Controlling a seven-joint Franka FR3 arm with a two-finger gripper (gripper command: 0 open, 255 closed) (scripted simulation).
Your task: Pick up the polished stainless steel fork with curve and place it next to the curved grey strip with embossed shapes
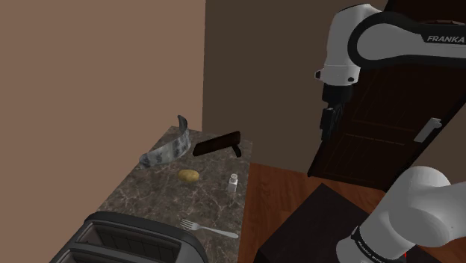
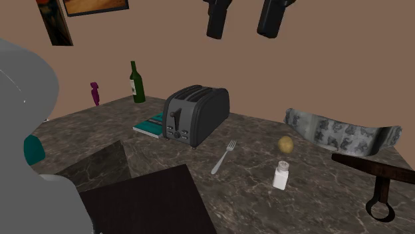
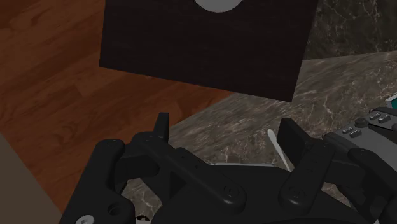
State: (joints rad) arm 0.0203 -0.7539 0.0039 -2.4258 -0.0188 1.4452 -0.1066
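Silvery, the fork (image 2: 224, 156) lies flat on the marbled counter (image 2: 312, 199) just beside the toaster (image 2: 199, 110), far beneath the gripper (image 2: 241, 30), which hangs high, fingers spread apart, grasping nothing.

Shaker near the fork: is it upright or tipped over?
Upright. The small white shaker stands on its base on the marble counter, cap uppermost, a short way from the fork and not touching it.
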